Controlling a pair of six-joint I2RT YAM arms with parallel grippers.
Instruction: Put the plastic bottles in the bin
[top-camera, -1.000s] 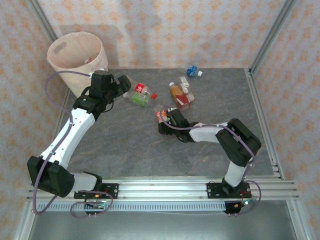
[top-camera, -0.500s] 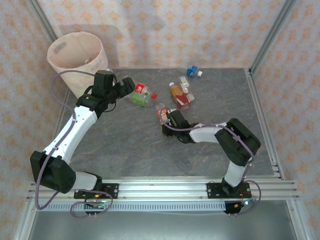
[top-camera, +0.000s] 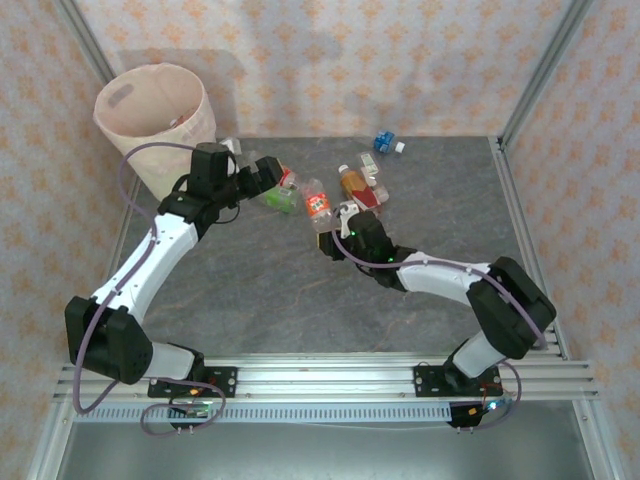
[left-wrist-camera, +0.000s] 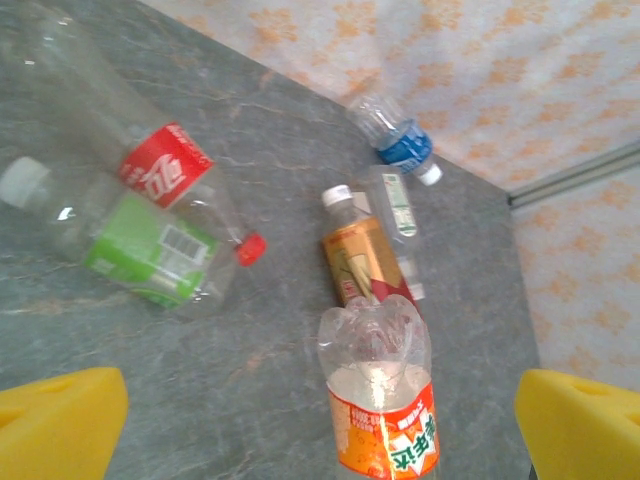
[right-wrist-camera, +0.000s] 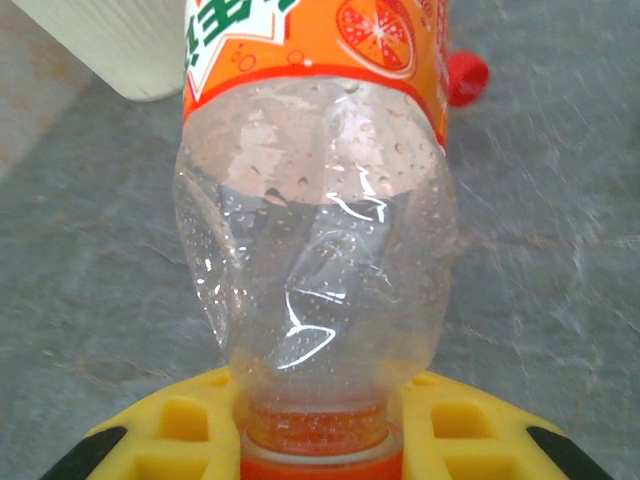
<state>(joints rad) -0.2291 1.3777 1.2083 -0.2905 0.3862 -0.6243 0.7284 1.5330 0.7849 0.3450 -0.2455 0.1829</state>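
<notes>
Here the right gripper (top-camera: 338, 222) pinches an orange-label bottle (top-camera: 318, 203) by its neck, mid-table, well apart from the bin (top-camera: 160, 135); so narrow a hold may slip. The left gripper (top-camera: 262, 172) hangs spread near other bottles (top-camera: 282, 197).

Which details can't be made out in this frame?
- Top view: the bottom of the tall cream-pink plastic bin, hidden by its own wall.
- Right wrist view: the cap of the clear orange-labelled plastic bottle, largely cut off by the lower edge where the right claw grips.
- Left wrist view: most of the open left claw, cut by the lower corners.
</notes>
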